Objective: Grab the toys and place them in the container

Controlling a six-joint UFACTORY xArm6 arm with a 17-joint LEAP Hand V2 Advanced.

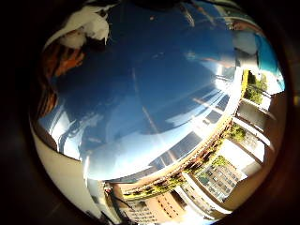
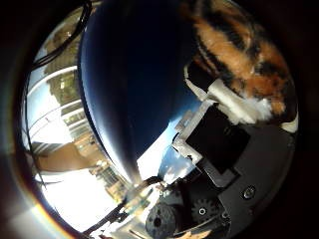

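A plush toy (image 2: 239, 55) with orange fur, black stripes and a white patch lies close against my hand (image 2: 224, 164). A white and black finger (image 2: 227, 99) curls up to the toy and presses on its white part. The toy's striped side (image 1: 58, 63) also shows at the rim of the little finger side view. A broad glossy blue surface (image 1: 154, 84) spreads under the palm and fills most of both views. I cannot tell whether it is the container or a table top.
Beyond the blue surface's edge are sunlit buildings with balconies and green plants (image 1: 215, 178). A pale wall or ledge (image 1: 61, 173) runs along one side of the blue surface.
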